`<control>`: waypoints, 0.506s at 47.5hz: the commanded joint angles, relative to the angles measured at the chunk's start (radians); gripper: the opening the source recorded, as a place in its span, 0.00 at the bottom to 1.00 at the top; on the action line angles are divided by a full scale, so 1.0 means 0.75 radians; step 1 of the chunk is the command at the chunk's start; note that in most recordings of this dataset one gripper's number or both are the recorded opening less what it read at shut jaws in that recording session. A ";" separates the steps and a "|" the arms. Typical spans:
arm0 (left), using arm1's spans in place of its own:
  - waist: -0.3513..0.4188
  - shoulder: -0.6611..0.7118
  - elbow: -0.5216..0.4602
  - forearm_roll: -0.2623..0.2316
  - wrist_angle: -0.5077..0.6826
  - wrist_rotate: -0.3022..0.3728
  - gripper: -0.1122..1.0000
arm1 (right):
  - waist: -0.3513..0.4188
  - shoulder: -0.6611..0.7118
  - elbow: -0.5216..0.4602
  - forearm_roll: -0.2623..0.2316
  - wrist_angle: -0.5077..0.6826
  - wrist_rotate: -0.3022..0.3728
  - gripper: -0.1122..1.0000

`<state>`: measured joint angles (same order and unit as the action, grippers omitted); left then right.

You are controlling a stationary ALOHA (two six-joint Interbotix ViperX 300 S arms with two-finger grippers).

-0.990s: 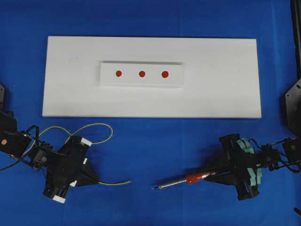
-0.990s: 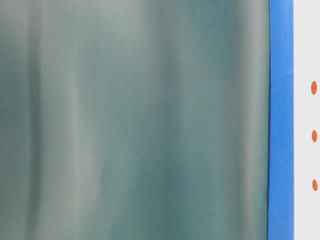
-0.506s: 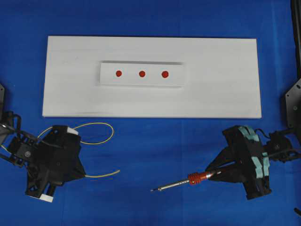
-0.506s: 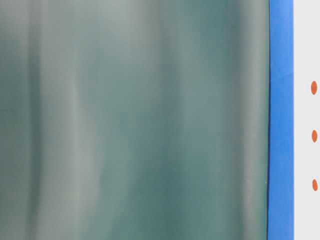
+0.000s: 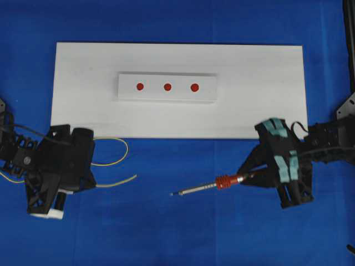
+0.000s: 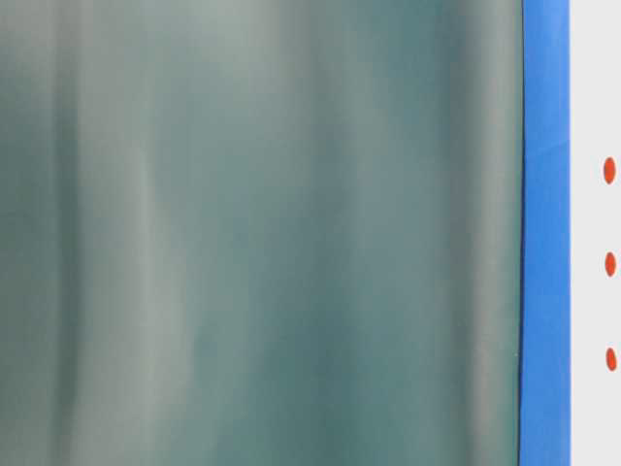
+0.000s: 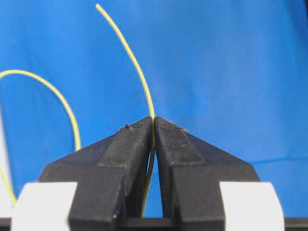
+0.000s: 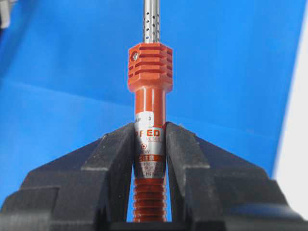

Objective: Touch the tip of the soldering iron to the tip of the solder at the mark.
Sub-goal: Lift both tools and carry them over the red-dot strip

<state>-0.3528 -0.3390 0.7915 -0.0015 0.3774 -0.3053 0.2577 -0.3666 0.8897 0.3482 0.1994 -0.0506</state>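
Note:
My left gripper [image 5: 91,180] [image 7: 153,120] is shut on the thin yellow solder [image 5: 119,180] [image 7: 129,53], whose free end sticks out to the right over the blue cloth while a loop curls behind. My right gripper [image 5: 249,177] [image 8: 149,126] is shut on the red-orange handle of the soldering iron [image 5: 222,182] [image 8: 149,72]. Its silver shaft points left and its tip [image 5: 172,194] hangs in front of the board. Three red marks [image 5: 167,87] sit on a raised white block [image 5: 208,94], far from both tips.
A large white board [image 5: 260,94] lies across the back of the blue cloth [image 5: 183,233]. The table-level view is mostly filled by a blurred grey-green surface, with the marks [image 6: 609,264] at its right edge.
Both arms have lifted and moved toward the board. The iron has swung up and slightly left, and the solder's free end has risen and shifted left with the left gripper.

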 commanded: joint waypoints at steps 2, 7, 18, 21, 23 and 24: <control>0.080 -0.029 -0.033 0.006 0.031 0.004 0.13 | -0.088 -0.020 -0.053 -0.029 0.049 -0.004 0.16; 0.174 -0.031 -0.035 0.004 0.067 0.002 0.13 | -0.196 -0.018 -0.074 -0.065 0.104 -0.004 0.16; 0.403 -0.031 -0.049 0.004 0.104 0.020 0.13 | -0.409 0.002 -0.117 -0.162 0.172 0.000 0.16; 0.464 -0.031 -0.051 0.006 0.117 0.027 0.13 | -0.460 0.018 -0.131 -0.178 0.190 0.000 0.16; 0.495 -0.031 -0.053 0.008 0.125 0.027 0.13 | -0.489 0.033 -0.143 -0.188 0.202 0.000 0.16; 0.509 -0.031 -0.053 0.010 0.129 0.027 0.13 | -0.509 0.041 -0.153 -0.194 0.213 0.000 0.16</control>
<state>-0.0077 -0.3467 0.7747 0.0000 0.4694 -0.2869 -0.0813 -0.3451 0.8176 0.2163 0.3451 -0.0506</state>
